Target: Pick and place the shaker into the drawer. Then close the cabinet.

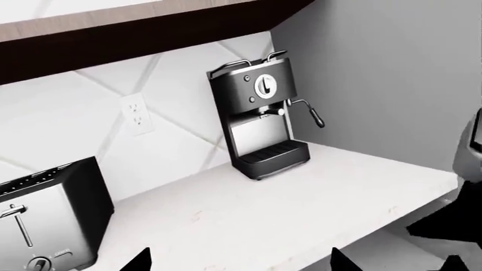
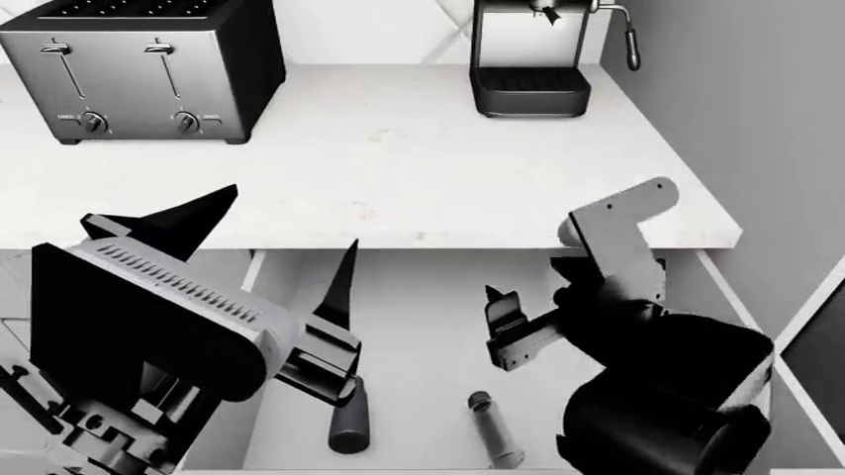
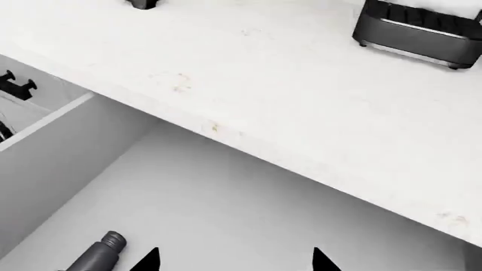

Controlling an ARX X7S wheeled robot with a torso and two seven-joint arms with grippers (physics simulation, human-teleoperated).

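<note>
Two grippers hang over the open drawer (image 2: 436,297) — left gripper (image 2: 271,252) spread wide, right gripper (image 2: 509,332) open and empty. Shaker (image 2: 496,430) lies on the drawer floor, its base cut off.

Shaker (image 2: 494,430): small, slim, grey cylinder with a narrower cap at one end; lying on its side on the drawer floor, toward the front, cap end pointing to the back. Also seen in the right wrist view (image 3: 96,255).

Drawer (image 2: 422,297): wide, deep, white box, plain smooth inside; pulled open below the tabletop (image 2: 396,158) edge.
</note>
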